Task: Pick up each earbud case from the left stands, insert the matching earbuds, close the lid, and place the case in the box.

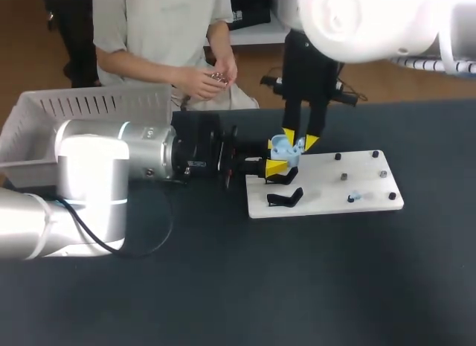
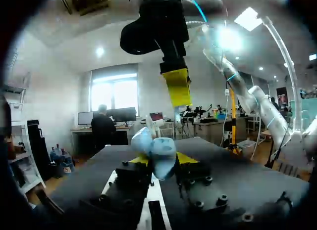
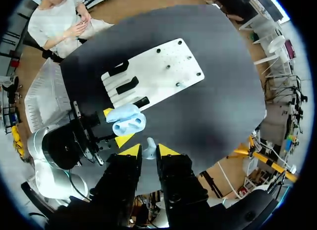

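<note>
Earbud case (image 3: 128, 121), pale blue, lid open; clamped between the fingers of the left gripper (image 3: 116, 126), held above the left end of the white board (image 1: 327, 178); right gripper (image 3: 148, 151) directly over the case, jaws closed on a pale earbud (image 3: 150, 145); black stands (image 1: 285, 198) on the board beside the case; second earbud (image 1: 352, 198) on the board's right part; white box (image 1: 89, 104) at the table's far left.

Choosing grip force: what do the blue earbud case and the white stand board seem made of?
Earbud case: probably moulded plastic, smooth pale blue with soft sheen and rounded edges. Stand board: rigid plastic or painted sheet, flat matt white; cannot tell which.
</note>
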### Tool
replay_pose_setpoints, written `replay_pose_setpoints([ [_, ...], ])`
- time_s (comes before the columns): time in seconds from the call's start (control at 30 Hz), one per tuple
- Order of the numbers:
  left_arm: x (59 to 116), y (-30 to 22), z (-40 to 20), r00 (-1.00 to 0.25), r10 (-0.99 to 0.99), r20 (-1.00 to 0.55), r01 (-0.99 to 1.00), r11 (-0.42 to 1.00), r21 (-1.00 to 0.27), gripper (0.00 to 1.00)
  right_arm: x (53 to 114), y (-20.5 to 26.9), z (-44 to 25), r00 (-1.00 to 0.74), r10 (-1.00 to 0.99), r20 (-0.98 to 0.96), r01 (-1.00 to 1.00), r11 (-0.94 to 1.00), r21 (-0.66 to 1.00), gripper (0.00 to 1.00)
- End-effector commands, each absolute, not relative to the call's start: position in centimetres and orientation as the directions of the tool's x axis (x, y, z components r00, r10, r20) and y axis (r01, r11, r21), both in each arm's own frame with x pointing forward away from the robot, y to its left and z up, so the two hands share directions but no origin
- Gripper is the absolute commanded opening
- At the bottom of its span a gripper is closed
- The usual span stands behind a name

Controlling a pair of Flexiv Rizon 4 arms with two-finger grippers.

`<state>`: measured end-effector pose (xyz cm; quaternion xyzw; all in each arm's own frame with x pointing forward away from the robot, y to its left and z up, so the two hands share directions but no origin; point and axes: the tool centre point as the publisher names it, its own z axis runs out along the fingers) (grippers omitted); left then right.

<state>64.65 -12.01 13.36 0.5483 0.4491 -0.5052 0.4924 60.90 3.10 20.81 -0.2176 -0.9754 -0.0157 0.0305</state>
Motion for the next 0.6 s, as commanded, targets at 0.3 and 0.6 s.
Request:
replay_pose_setpoints([
  [0.3,64.8,-12.1,13.3,0.086,-0.004,-0.996,0.99,-0.112,0.086,0.0,61.5,4.3,20.4,-0.865,0.496,0.071,0.494,0.868,-0.047,0.0],
  [0.6,64.8,-12.1,13.3,0.086,-0.004,-0.996,0.99,-0.112,0.086,0.0,62.6,4.6,20.2,-0.836,0.548,0.038,0.546,0.836,-0.052,0.0],
])
